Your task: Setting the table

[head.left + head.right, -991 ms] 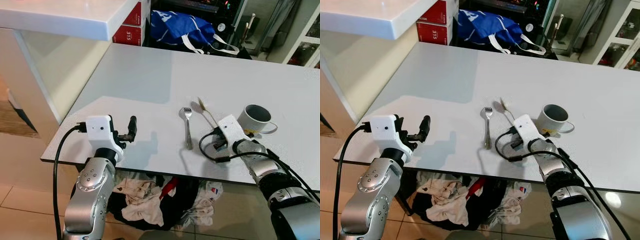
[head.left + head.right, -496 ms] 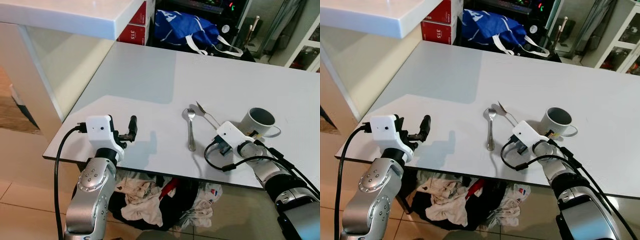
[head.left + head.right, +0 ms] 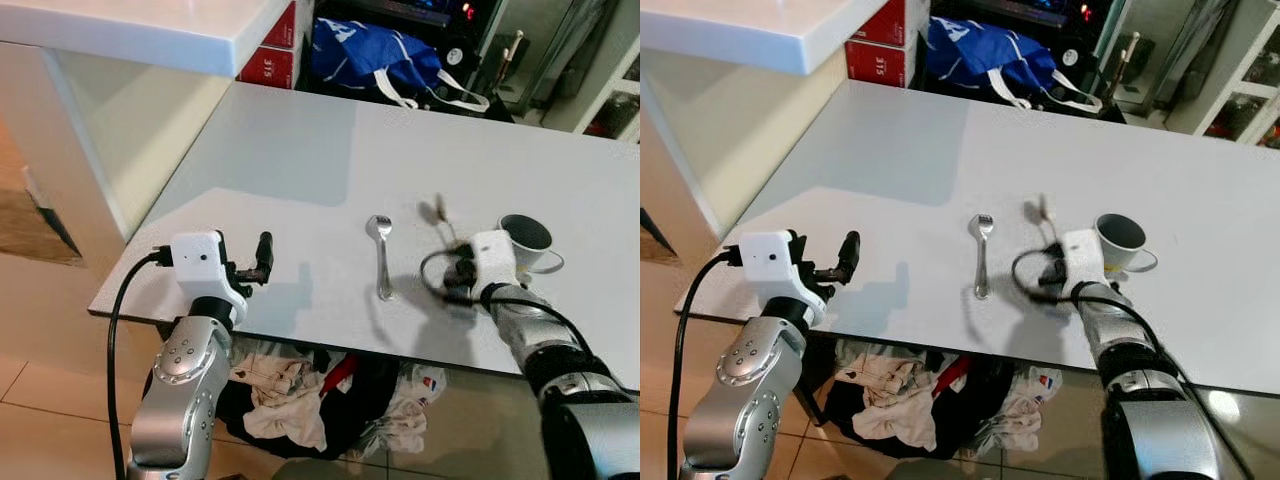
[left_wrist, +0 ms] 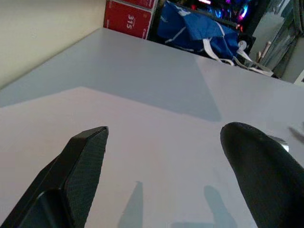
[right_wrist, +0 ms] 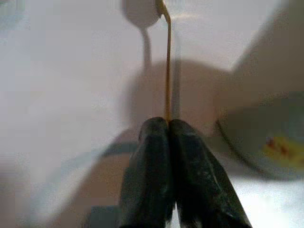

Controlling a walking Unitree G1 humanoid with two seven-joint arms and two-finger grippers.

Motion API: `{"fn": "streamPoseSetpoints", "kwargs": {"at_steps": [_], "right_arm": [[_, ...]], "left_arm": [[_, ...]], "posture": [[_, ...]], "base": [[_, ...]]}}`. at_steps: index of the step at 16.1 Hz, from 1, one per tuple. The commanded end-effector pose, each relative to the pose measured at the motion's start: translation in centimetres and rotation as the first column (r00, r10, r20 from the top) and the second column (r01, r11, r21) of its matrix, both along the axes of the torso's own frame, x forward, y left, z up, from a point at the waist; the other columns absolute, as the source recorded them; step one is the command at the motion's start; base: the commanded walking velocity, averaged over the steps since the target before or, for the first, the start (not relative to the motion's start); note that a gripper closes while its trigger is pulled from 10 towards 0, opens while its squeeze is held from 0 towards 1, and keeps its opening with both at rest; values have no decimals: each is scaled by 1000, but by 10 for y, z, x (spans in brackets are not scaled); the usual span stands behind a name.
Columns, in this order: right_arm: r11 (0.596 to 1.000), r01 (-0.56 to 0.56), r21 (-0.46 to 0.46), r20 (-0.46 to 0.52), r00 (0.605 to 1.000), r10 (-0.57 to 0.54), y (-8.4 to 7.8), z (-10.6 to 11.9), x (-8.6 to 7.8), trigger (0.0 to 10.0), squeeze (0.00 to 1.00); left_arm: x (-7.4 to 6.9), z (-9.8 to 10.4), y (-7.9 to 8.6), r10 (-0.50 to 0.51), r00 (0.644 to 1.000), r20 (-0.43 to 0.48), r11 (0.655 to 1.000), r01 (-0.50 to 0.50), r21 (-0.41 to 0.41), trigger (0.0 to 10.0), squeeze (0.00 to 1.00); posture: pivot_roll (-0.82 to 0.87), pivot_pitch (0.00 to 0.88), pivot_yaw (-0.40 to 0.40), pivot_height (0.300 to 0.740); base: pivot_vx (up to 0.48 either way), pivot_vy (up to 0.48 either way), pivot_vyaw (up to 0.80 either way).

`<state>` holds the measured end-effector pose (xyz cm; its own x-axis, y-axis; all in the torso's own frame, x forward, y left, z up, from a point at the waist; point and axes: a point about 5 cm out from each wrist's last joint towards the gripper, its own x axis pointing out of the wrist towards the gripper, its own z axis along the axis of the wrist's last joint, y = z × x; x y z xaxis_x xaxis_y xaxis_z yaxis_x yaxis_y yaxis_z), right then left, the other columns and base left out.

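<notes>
Left eye view: white desk (image 3: 300,160) with a fork (image 3: 381,255) lying flat near the front edge, tines away from the robot. Just to its right, a spoon (image 3: 440,217), blurred and raised off the surface, pinched by the right claw (image 3: 455,262). White mug (image 3: 527,240) upright close beside that claw, handle to the right. Left claw (image 3: 262,258) held level over the front left corner of the desk, well apart from the cutlery, carrying nothing. Blue bag (image 3: 380,60) and red boxes (image 3: 270,66) beyond the far edge; heap of clothes (image 3: 300,395) on the floor underneath.

Right eye view: same layout. Fork (image 3: 982,252) set down, spoon (image 3: 1045,215) blurred between fork and mug (image 3: 1119,240).

Left wrist view: two black fingers (image 4: 78,166) spread wide with bare desk between them, empty.

Right wrist view: fingers (image 5: 154,156) pressed tight together on the thin spoon handle (image 5: 167,61), bowl at the far end, casting a shadow on the desk below. Base of the mug (image 5: 266,147) close by.

Judged progress: partly done. Fork and mug seemingly placed, spoon in hand and not yet laid down. No plate or knife visible, so possibly more to fetch; otherwise only setting the spoon beside the fork or mug left.
</notes>
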<state>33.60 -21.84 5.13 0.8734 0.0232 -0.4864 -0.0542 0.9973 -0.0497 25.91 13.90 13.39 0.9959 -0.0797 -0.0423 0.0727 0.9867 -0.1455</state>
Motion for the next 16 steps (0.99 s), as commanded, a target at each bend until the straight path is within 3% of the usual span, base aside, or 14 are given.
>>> {"fn": "streamPoseSetpoints", "kwargs": {"at_steps": [1, 4, 5, 6, 7, 9, 12, 13, 16], "right_arm": [[991, 43, 126, -194, 981, -18, 10, -38, -26, 10000, 0], [980, 35, 196, -177, 984, 0, 22, -36, -23, 10000, 0], [982, -25, 188, -158, 986, 55, 35, -33, -19, 10000, 0], [982, -39, 182, -154, 986, 68, 37, -33, -18, 10000, 0], [979, -30, 201, -151, 987, 61, 39, -31, -16, 10000, 0], [979, -34, 203, -148, 987, 65, 39, -30, -15, 10000, 0], [974, -55, 218, -145, 985, 88, 44, -30, -14, 10000, 0], [966, -96, 239, -142, 981, 132, 52, -29, -13, 10000, 0], [930, -162, 331, -142, 965, 219, 69, -27, -13, 10000, 0]], "left_arm": [[2, 1, -3, -18, 1000, 1, 1000, 18, -1, 10000, 0], [0, -2, -9, -95, 995, -37, 995, 93, -44, 10000, 0], [-17, -10, -4, -287, 949, -128, 956, 291, 17, 10000, 0], [-20, -11, 0, -304, 941, -146, 949, 312, 36, 10000, 0], [-19, -8, 16, -266, 951, -160, 956, 282, 87, 10000, 0], [-16, -4, 21, -253, 953, -165, 956, 272, 108, 10000, 0], [-24, 4, 13, -356, 916, -184, 923, 375, 82, 10000, 0], [-30, 10, 10, -422, 888, -183, 898, 437, 49, 10000, 0], [-35, 18, 8, -466, 867, -179, 879, 476, 17, 10000, 0]], "posture": [[-42, 25, -20, 731], [-42, 22, -17, 731], [-32, 22, -2, 731], [-32, 22, -2, 731], [-24, 21, -1, 731], [-12, 19, 1, 731], [-10, 22, 3, 731], [-7, 28, 6, 731], [-4, 30, 5, 731]], "base": [[0, 0, 0], [0, 0, 0], [0, 0, 0], [0, 0, 0], [0, 0, 0], [0, 0, 0], [0, 0, 0], [0, 0, 0], [0, 0, 0]]}}
